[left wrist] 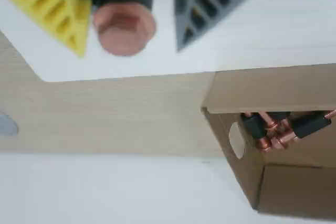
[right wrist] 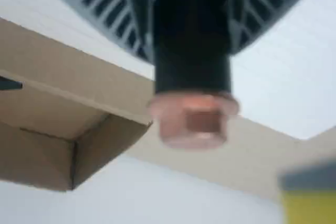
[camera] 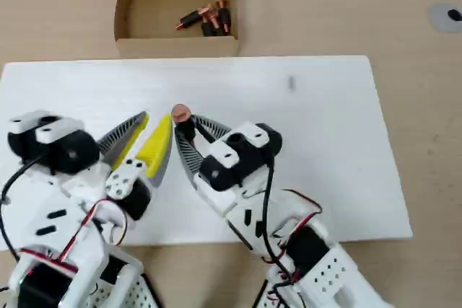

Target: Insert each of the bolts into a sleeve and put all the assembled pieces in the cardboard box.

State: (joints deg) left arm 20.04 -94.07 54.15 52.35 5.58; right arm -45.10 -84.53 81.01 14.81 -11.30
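Wooden desk (camera: 411, 70), white board (camera: 325, 128): right tool (camera: 186, 126) grips a black sleeve (right wrist: 191, 40) with its bolt (camera: 180, 112) seated. Left tool (camera: 157, 117) gapes empty at its 9 o'clock. Insertion looks done; next comes a carry to the box (camera: 124, 12) at 12 o'clock.

Wooden table (camera: 419, 91), white board (camera: 317, 142) lying flat, cardboard box (camera: 177, 47) beside it
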